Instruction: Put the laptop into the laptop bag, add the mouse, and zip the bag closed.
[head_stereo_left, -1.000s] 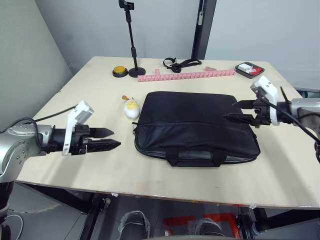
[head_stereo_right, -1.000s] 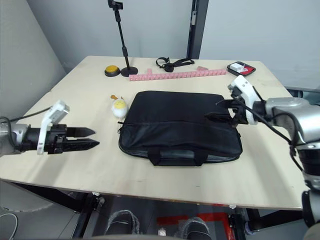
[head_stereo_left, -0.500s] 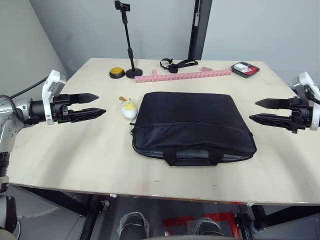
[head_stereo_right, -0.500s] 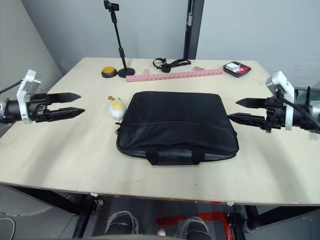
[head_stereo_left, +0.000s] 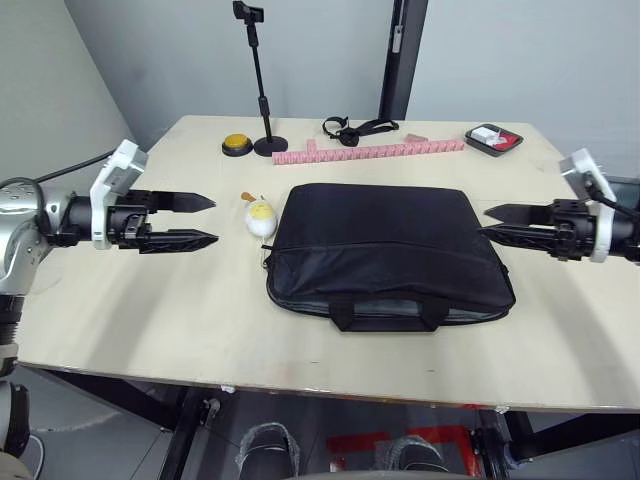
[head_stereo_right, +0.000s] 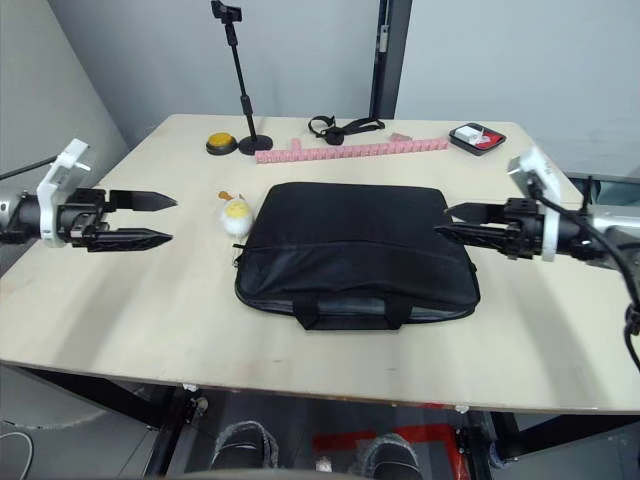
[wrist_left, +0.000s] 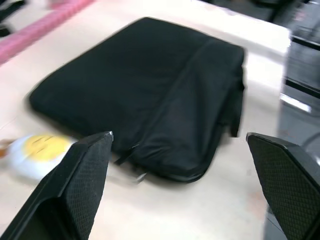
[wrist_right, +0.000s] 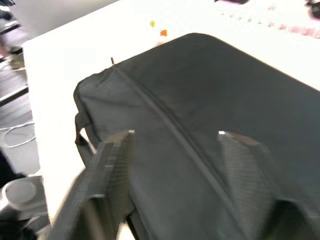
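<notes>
Pale wooden table (head_stereo_left: 180, 300) fills most of the head views, with grey walls behind it. At mid-left of the frame the left gripper (head_stereo_left: 205, 221) hovers over bare wood, its two black fingers spread apart and empty, tips aimed toward the frame's centre. At mid-right the right gripper (head_stereo_left: 490, 222) is likewise spread and empty, its tips just over the right edge of the laptop bag (head_stereo_left: 385, 250).

That bag lies flat at centre frame, black, lid down, strap handles at its lower edge. The left wrist view brings out a seam running across its top and a small pull tab at one corner, which the head views barely resolve. The right wrist view shows the handle side hanging near the table's edge.

Just left of the bag sits a white duck-like toy (head_stereo_left: 262, 217). Along the upper part of the frame stand a phone stand (head_stereo_left: 262, 80), a yellow button (head_stereo_left: 237, 144), a pink strip (head_stereo_left: 370, 152), a black strap (head_stereo_left: 360, 128) and a small tray (head_stereo_left: 494, 138).
</notes>
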